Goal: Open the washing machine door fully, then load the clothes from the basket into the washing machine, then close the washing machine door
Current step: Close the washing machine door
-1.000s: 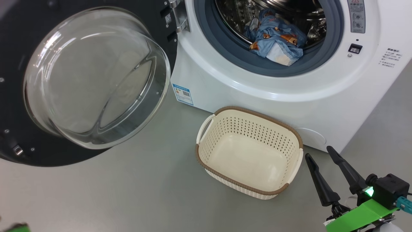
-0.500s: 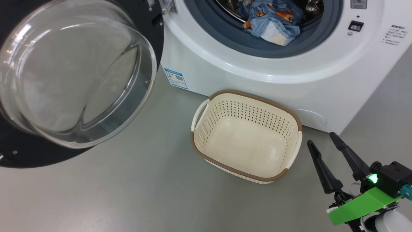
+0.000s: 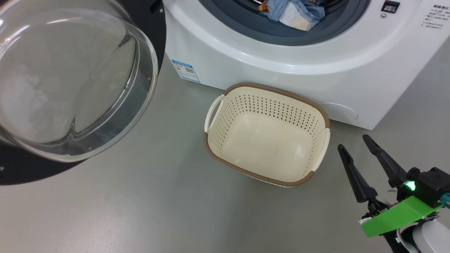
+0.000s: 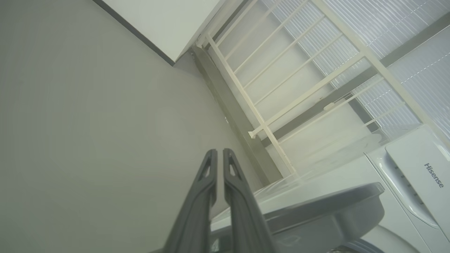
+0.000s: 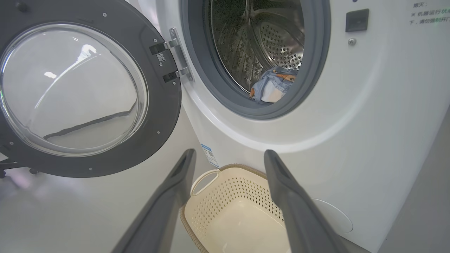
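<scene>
Right jaws gape wide and empty beside the empty basket [image 3: 277,90]; left jaws are pressed together on nothing. Beyond, the door [image 3: 154,17] hangs open and the clothes [image 3: 299,8] lie in the washing machine [image 3: 267,59] drum. Loading seems done: next, swing the door closed.

The clothes [image 5: 272,86] lie inside the washing machine [image 5: 369,123]

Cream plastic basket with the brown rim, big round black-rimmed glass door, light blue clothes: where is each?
cream plastic basket [image 3: 267,107]: head view, perforated far wall.
round black-rimmed glass door [image 5: 163,112]: right wrist view, black rim's lower right.
light blue clothes [image 5: 272,84]: right wrist view, middle of the bundle.
</scene>
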Robot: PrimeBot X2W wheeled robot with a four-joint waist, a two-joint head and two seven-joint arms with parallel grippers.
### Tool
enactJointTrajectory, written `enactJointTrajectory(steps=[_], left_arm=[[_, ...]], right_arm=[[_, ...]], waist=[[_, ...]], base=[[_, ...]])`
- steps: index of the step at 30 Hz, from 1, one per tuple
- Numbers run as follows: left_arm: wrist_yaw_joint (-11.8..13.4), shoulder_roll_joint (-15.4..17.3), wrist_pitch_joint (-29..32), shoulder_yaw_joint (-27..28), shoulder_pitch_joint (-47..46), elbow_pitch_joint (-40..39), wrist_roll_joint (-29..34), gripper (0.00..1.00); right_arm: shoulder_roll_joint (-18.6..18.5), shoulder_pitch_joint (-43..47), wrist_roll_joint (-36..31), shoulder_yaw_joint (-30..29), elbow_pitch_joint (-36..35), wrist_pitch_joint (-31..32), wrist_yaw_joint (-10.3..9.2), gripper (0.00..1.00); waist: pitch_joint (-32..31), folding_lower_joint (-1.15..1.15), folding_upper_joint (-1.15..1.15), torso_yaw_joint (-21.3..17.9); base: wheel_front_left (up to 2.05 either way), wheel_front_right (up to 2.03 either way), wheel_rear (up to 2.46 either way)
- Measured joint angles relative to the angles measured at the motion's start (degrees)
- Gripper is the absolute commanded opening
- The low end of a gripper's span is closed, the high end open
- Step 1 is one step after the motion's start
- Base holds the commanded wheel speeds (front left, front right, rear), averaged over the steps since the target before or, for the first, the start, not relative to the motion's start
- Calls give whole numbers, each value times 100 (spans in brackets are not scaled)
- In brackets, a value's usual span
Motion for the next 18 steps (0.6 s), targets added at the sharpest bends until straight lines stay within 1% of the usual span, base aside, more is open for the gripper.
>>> enactJointTrajectory(steps=[6, 10, 14, 18], left_arm=[[-4, 192, 660, -305, -320, 483, -27, 0], [-32, 187, 1032, -471, -369, 641, -33, 0], [-36, 190, 1291, -654, -396, 726, -18, 0], [-71, 174, 1455, -703, -398, 745, -22, 0]], right_arm=[[-101, -64, 0, 22, 2, 0, 0, 100], [-157, -65, 0, 22, 2, 0, 0, 100], [-200, -65, 0, 37, 2, 0, 0, 100], [-238, -65, 0, 59, 1, 0, 0, 100]], waist=[[84, -1, 0, 33], [113, -1, 0, 76], [110, -1, 0, 104], [97, -1, 0, 107]], base=[[0, 0, 0], [0, 0, 0], [0, 0, 0], [0, 0, 0]])
